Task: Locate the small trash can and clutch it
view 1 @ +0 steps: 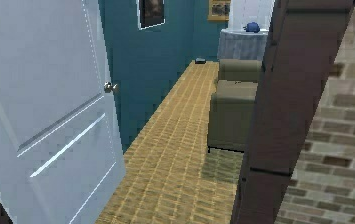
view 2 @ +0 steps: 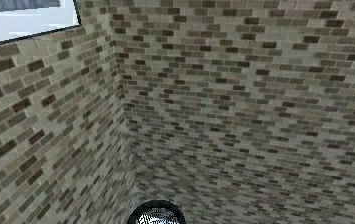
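- At 9 o'clock in the forward view, the white door (view 1: pixel 45 110) stands swung open, leaving the way in free.
- The wooden floor (view 1: pixel 175 140) runs toward 12 o'clock along the teal wall (view 1: pixel 150 70). A small dark thing (view 1: pixel 200 61) at its far end is too small to name.
- At 1 o'clock an olive sofa (view 1: pixel 235 105) narrows that lane.
- At 3 o'clock a dark door post (view 1: pixel 285 110) stands close.
- I cannot tell where the small trash can is, nor the state of the gripper's jaws.

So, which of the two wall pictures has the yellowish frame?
The picture on the far wall; the picture on the side wall has a pale frame.
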Controlling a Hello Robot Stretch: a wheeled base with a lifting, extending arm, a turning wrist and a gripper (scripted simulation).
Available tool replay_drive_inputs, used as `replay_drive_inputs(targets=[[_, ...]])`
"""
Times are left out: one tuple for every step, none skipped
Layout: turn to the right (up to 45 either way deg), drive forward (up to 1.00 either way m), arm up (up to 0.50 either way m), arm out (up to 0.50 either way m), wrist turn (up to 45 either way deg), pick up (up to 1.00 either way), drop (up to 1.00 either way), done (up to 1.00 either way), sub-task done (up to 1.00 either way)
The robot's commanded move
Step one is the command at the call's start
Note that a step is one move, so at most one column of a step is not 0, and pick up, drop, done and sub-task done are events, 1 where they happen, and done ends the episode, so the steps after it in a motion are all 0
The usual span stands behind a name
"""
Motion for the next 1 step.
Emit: replay_drive_inputs(targets=[[0.0,0.00,0.10,0.00,0.0,0.00,0.00,0.00,0.00]])
